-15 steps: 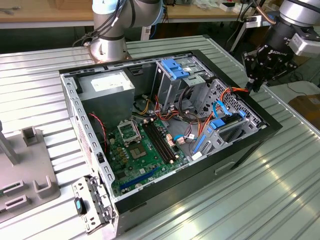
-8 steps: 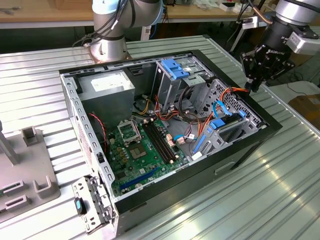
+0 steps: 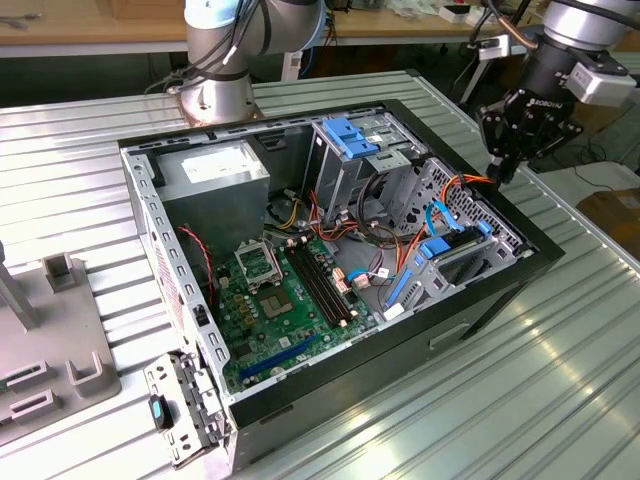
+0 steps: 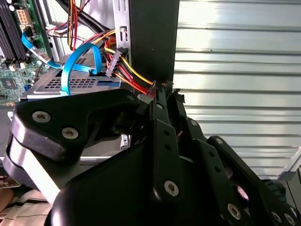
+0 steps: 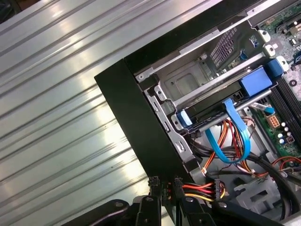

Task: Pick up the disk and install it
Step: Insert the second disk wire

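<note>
The disk [image 3: 452,243] lies in the drive cage at the exterior view's right side of the open computer case [image 3: 330,400]. It is a dark slab with blue rail ends, also in the first wrist view [image 5: 218,98], with a light blue data cable [image 5: 225,150] looping from it. My gripper [image 3: 502,170] hangs over the case's black right wall, just behind the disk. Its fingertips stand close together in both wrist views [image 4: 169,92] [image 5: 166,181], with the red, yellow and orange power cable [image 5: 197,189] running in between them.
A grey box with a white label [image 3: 215,165] fills the case's back left corner. The motherboard [image 3: 290,290] lies on the floor, and a blue ribbed latch [image 3: 350,135] tops the rear cage. The arm's base [image 3: 215,95] stands behind the case. Grey fixtures [image 3: 60,340] sit on the ribbed table [image 3: 560,380].
</note>
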You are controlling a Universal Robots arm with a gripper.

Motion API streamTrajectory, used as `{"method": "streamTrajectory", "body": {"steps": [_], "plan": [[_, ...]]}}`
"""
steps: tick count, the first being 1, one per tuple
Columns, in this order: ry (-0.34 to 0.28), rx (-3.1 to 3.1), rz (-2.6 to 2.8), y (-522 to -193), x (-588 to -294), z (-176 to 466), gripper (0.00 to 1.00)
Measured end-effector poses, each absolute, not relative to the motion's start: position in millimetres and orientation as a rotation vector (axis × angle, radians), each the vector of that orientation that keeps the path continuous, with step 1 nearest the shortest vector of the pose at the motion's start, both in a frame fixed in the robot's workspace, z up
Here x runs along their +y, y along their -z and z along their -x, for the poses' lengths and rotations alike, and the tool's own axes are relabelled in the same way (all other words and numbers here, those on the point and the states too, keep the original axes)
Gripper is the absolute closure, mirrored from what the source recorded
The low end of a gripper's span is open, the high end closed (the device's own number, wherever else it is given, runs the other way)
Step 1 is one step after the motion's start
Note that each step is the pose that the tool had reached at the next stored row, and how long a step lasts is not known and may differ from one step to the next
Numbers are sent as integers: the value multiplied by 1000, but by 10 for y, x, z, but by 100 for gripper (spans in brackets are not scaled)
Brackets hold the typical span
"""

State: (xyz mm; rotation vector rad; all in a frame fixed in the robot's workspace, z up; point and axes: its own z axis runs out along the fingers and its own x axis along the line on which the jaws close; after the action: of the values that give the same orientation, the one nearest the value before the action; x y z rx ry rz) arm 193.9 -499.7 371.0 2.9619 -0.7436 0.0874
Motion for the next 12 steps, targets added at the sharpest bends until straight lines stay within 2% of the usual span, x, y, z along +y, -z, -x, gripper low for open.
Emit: {"method": "streamTrajectory", "body": {"steps": [12], "plan": [[-82,-738,-2951,-3704,-4985,-1980,78]]}}
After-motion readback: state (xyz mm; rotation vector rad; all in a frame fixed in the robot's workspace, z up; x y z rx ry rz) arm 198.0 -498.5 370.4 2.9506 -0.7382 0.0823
